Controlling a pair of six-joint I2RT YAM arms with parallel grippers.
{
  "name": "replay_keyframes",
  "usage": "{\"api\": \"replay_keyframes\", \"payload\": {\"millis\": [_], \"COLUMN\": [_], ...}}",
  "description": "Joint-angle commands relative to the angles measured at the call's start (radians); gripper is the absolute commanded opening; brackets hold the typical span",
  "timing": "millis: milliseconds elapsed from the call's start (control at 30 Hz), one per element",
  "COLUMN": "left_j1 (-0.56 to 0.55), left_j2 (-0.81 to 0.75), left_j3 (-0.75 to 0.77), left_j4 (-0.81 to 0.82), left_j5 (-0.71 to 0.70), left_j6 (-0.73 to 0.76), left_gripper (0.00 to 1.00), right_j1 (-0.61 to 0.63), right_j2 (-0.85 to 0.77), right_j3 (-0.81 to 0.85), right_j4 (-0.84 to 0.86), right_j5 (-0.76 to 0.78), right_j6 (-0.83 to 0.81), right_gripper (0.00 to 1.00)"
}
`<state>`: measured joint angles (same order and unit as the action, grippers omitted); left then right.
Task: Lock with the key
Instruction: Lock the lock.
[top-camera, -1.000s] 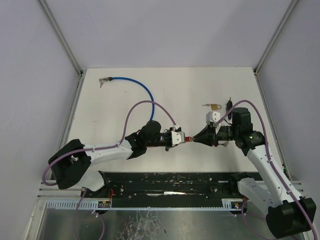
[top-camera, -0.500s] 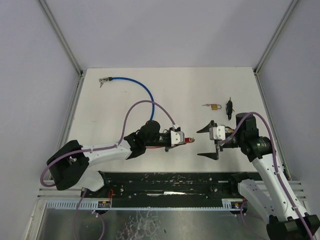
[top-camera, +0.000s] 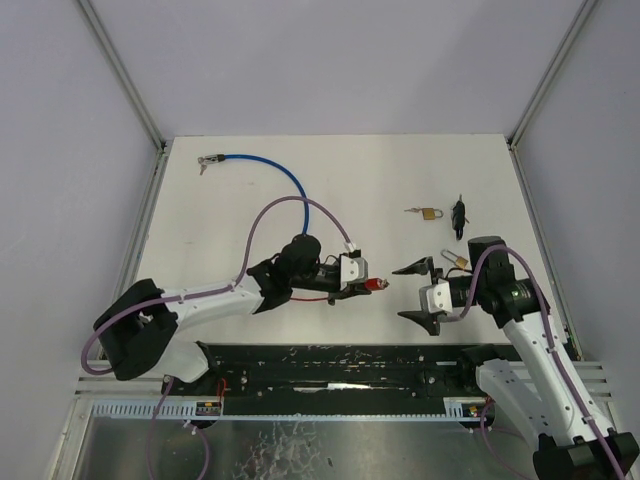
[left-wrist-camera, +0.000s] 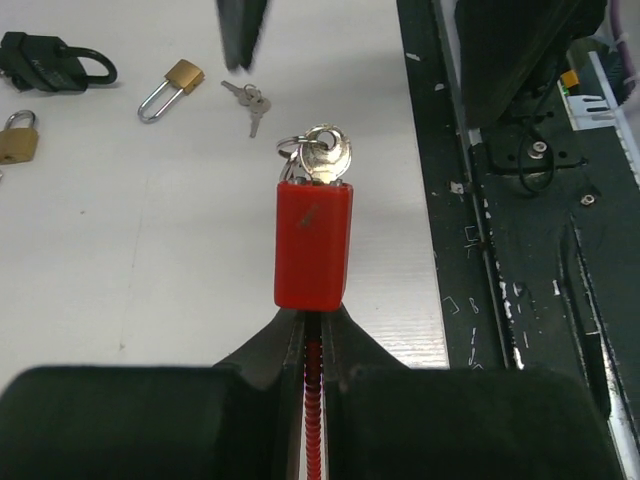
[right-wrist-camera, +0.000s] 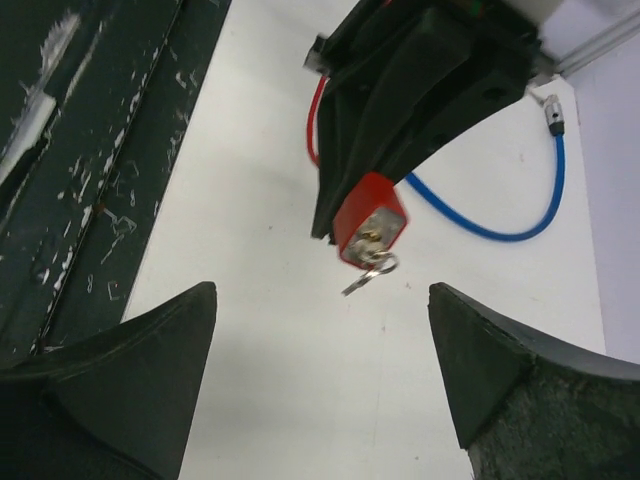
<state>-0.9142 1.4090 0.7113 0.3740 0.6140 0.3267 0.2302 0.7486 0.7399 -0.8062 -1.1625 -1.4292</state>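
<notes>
1. Right tool (top-camera: 413, 293): released, jaws spread wide, nothing held. It hangs above the near part of the bench (top-camera: 350, 180), facing the lock but apart from it.
2. Left tool (left-wrist-camera: 312, 320): clenched on the rear end of the red padlock (left-wrist-camera: 312, 240), holding it off the bench with the keyhole face pointing at the right tool. The shackle end is hidden between the fingers.
3. Key (left-wrist-camera: 322, 157): seated in the padlock's keyhole, with a ring and a spare hanging from it.
4. Step in hand, as judged: the approach to turn the key. The next move calls for the right tool to close in, pinch the key head squarely and twist, while the left tool holds the body steady.
5. Brass padlock (top-camera: 455, 261): lies just beyond the right wrist.
6. Second brass padlock (top-camera: 431, 213), loose keys (top-camera: 412, 210), black padlock (top-camera: 459, 215): lie farther back.
7. Blue cable (top-camera: 270, 170): far left.
8. Containers: none in view.
</notes>
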Motion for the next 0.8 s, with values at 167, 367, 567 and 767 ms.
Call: {"api": "replay_keyframes", "payload": {"millis": [167,367,567,767], "left_j1": [0.008,0.007,0.008,0.007], "left_j2": [0.076,0.104,0.126,0.134], "left_j3": [0.123,0.152,0.175,0.186], "left_j4": [-0.104,-0.158,-0.187,-0.201], "left_j5": [0.113,0.145,0.177,0.191], "left_j6": [-0.025,0.004,0.015,0.021], "left_gripper": [0.01,0.01,0.01,0.01], "right_j1": [0.008,0.008,0.015,0.028], "right_j2": [-0.058,-0.053,-0.036,-0.025], "right_j3": [-0.068,-0.08,-0.084,-0.097], "right_j4": [0.102,0.115,0.121,0.133], "right_j5": [0.008,0.009,0.012,0.024], "right_j6": [-0.048,-0.06,-0.064,-0.061], "right_gripper": [0.71,0.58,0.48,0.42]}}
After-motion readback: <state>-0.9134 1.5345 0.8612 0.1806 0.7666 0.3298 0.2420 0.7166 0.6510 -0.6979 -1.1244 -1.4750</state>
